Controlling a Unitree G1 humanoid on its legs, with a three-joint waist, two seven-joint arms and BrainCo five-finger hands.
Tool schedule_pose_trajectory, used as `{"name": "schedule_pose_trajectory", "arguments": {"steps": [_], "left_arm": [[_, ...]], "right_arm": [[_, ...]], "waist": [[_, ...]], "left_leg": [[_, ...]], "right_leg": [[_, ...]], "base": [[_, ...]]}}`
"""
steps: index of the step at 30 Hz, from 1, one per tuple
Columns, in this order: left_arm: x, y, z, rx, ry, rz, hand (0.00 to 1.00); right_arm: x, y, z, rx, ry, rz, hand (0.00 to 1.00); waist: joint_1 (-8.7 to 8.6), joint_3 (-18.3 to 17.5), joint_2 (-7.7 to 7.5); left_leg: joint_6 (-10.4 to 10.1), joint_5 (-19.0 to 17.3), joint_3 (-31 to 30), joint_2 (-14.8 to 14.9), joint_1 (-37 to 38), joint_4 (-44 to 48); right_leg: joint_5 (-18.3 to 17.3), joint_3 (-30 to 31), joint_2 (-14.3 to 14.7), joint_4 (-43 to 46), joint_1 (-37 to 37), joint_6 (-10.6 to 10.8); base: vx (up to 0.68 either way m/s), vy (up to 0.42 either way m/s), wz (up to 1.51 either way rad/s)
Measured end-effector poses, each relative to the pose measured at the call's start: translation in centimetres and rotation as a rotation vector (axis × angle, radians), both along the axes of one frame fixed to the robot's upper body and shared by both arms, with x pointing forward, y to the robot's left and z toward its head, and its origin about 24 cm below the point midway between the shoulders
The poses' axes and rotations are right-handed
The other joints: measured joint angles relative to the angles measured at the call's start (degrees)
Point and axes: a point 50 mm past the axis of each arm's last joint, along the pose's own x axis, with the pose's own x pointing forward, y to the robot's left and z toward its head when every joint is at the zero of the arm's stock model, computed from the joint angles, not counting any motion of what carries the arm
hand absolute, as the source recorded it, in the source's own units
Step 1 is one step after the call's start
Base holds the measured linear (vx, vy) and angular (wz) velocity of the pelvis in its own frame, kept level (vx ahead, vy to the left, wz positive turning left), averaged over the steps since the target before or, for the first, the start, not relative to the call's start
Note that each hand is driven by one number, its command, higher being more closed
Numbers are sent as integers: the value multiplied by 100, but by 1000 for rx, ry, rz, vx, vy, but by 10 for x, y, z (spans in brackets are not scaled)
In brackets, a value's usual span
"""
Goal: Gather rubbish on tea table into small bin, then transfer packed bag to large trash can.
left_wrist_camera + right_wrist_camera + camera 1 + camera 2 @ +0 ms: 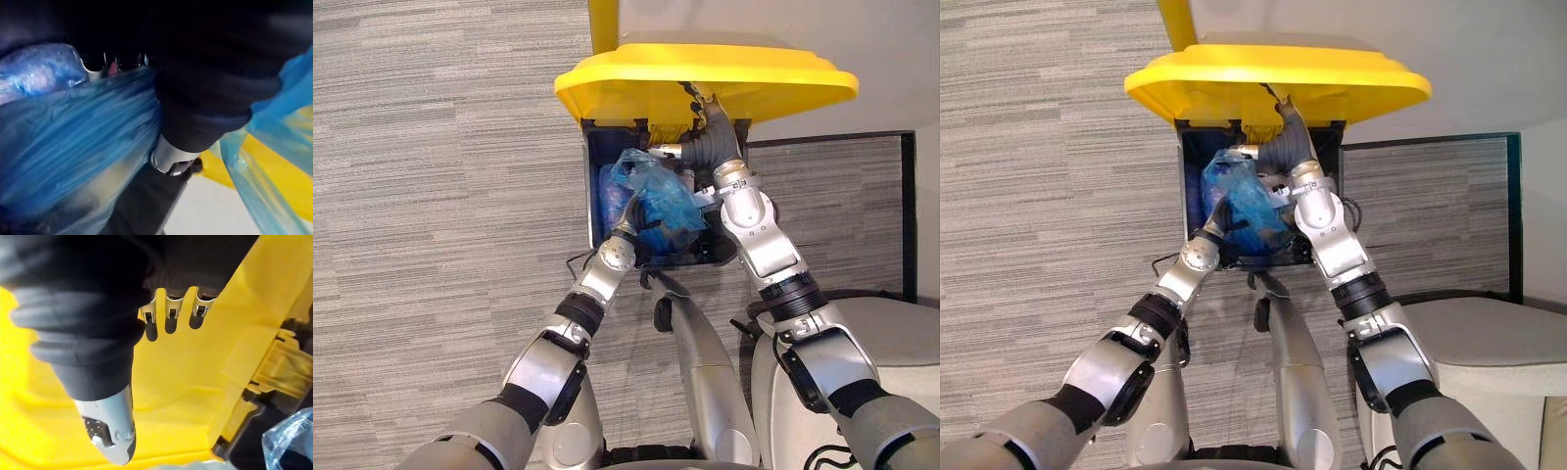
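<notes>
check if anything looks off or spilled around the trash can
Nothing stands out. The blue bag sits in the can mouth with the left hand at it, and the right hand props the yellow lid up with straight fingers.

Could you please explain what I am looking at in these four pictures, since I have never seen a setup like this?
This is a two-legged humanoid robot with two silver arms, each ending in a hand. The two wide pictures come from a camera pair on its head, looking down. The two close ones come from cameras on its wrists. On the grey carpet stands a dark trash can with its yellow lid raised. The right hand, fingers straight, is up against the lid's underside, apparently propping it open. The left hand is at a blue plastic bag in the can's opening; the plastic hides how it grips. The bag seems about to go in.
</notes>
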Motion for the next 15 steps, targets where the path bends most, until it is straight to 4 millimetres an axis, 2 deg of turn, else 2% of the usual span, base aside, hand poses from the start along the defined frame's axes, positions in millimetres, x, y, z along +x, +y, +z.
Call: {"name": "schedule_pose_trajectory", "arguments": {"steps": [4,15], "left_arm": [[2,9,-1,-10,5,70,0],[-3,9,-10,-47,31,88,0]], "right_arm": [[-4,2,6,6,-28,14,0],[-4,2,7,8,-34,17,0]], "waist": [[6,0,-1],[18,-8,-5]], "left_leg": [[0,0,42,7,-12,-3],[-1,1,148,24,20,28]], "right_leg": [[3,15,2,1,-30,-5],[9,53,-10,81,-51,-16]], "base": [[7,-4,-2],[3,-2,-1]]}}
